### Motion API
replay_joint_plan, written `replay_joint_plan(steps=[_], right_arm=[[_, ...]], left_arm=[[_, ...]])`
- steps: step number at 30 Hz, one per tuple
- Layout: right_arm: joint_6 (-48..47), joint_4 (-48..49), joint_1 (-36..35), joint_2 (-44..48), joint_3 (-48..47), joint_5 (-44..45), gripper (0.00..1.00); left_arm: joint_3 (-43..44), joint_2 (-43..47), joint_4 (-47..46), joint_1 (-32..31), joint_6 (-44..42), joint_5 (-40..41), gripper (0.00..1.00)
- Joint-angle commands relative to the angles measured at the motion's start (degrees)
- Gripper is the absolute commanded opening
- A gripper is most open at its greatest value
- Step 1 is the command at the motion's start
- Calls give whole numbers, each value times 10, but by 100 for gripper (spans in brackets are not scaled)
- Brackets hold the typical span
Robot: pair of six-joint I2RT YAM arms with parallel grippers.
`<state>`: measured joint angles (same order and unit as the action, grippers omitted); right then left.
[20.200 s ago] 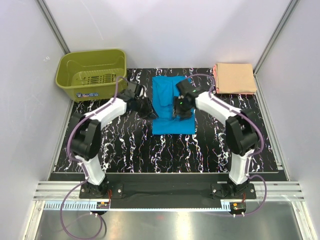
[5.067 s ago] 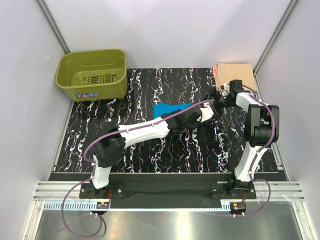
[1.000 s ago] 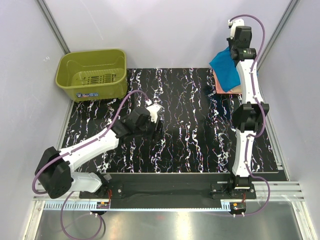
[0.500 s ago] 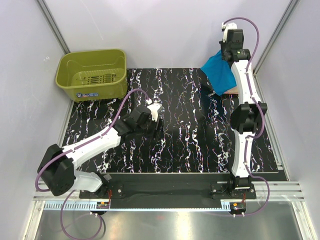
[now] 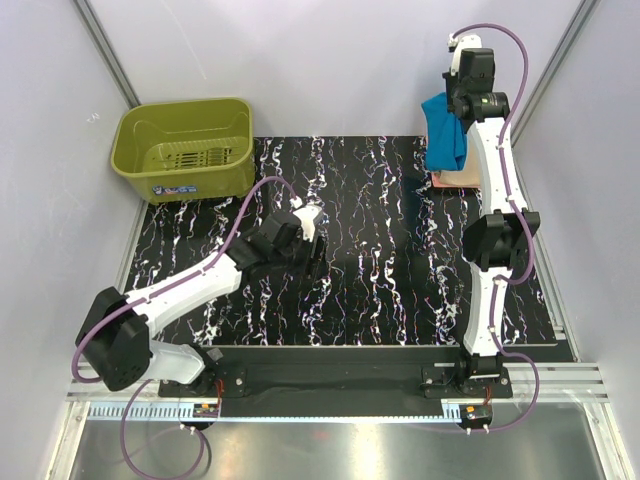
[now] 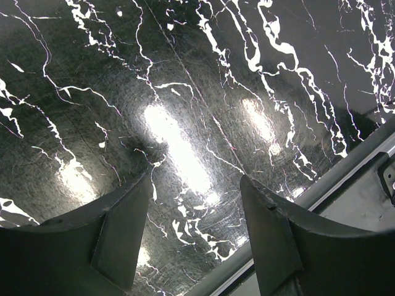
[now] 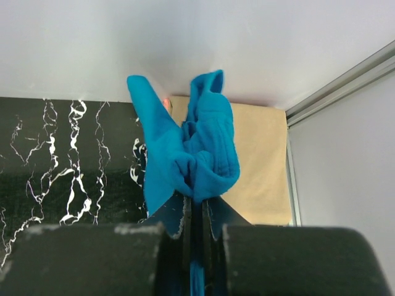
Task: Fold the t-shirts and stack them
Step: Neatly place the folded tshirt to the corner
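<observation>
The turquoise t-shirt [image 5: 445, 135] hangs bunched from my right gripper [image 5: 455, 103], which is raised high at the far right corner and shut on a fold of it. In the right wrist view the turquoise t-shirt [image 7: 197, 154] bulges out above the closed right gripper [image 7: 197, 206]. Below and behind it, the folded peach t-shirt [image 7: 259, 160] lies flat by the back wall; only its edge [image 5: 462, 177] shows from above. My left gripper [image 5: 312, 245] hovers low over the middle of the black marbled mat [image 5: 380, 280], open, with nothing between its fingers [image 6: 123, 228].
An olive-green plastic basket [image 5: 185, 145] stands at the back left. Grey walls and metal corner posts [image 7: 336, 83] close in the far right corner around the right arm. The mat's edge and frame rail [image 6: 345, 179] lie just beyond the left gripper.
The right gripper has swung the turquoise t-shirt left and back again, and it now hangs more bunched over the peach t-shirt's left edge. The left arm has hardly moved.
</observation>
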<state>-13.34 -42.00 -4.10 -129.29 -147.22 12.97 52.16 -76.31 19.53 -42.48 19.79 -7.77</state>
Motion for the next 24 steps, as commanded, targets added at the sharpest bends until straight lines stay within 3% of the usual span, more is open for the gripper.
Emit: replay_joint_plan(steps=[1,13,24], right_arm=[[-16,13,-6,55,-18,11,0],[-20,1,-2,54,-41,-19,0],[-18,17,0,130,79,-31,0]], left_arm=[[20,-4,-33,3,6,-16,65],[21,-7,-33,10,5,-23,65],[17,-11,-41,13,14,-37,64]])
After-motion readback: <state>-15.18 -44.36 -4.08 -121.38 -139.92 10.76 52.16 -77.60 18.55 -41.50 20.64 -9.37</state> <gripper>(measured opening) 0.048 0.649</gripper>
